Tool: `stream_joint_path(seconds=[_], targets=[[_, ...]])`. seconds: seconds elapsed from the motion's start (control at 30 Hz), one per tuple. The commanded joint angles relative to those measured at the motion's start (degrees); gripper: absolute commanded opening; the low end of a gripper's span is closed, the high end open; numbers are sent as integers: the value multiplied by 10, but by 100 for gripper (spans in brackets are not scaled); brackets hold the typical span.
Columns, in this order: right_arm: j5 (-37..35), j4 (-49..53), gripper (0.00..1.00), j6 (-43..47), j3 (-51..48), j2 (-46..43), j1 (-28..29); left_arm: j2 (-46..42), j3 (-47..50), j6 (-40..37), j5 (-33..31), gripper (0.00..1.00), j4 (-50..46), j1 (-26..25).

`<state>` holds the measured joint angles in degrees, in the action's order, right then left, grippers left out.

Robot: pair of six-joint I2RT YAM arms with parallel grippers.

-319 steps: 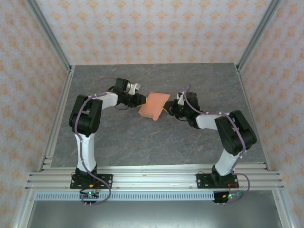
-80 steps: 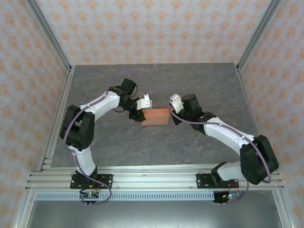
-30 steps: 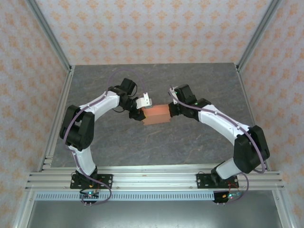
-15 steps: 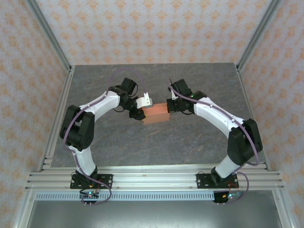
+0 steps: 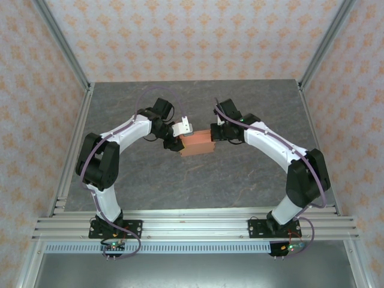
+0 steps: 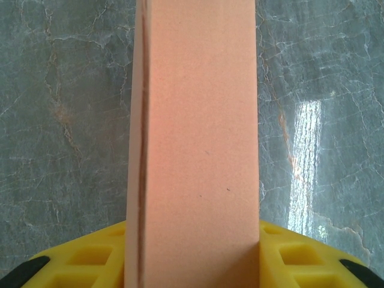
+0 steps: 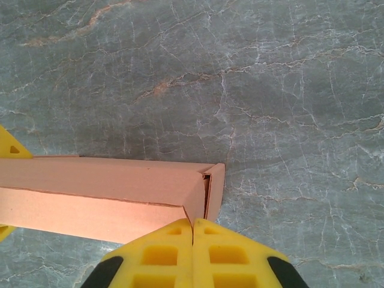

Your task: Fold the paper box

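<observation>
Over the grey marble table [image 5: 180,186] the paper box [image 5: 197,143] sits centrally, end flap ajar, clamped in the left gripper [image 5: 176,143]. The right gripper [image 7: 192,224], fingers pressed together, has moved up to that end.

Your left arm [image 5: 129,129] and right arm [image 5: 270,144] have white shells between black joint housings, with lilac cables [image 5: 157,90] looped alongside. Your finger pads [image 7: 162,255] are yellow, moulded with square pockets, black at the corners.

Salmon-orange paper box [image 5: 196,143]; yellow fingers [image 7: 171,243]; grey marbled table [image 5: 180,174], pale veins.
</observation>
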<state>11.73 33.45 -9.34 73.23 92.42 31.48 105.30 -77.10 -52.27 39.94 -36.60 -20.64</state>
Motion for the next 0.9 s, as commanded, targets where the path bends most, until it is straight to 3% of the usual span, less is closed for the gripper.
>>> stream_joint_path(seconds=[0.0, 0.87], targets=[[-12, 14, 4, -25, -1, 12, 6, 7, -12, 10, -33, 28, -2, -7], [-17, 64, 5, -53, 35, 18, -2, 18, -19, 12, -62, 27, -9, -12]])
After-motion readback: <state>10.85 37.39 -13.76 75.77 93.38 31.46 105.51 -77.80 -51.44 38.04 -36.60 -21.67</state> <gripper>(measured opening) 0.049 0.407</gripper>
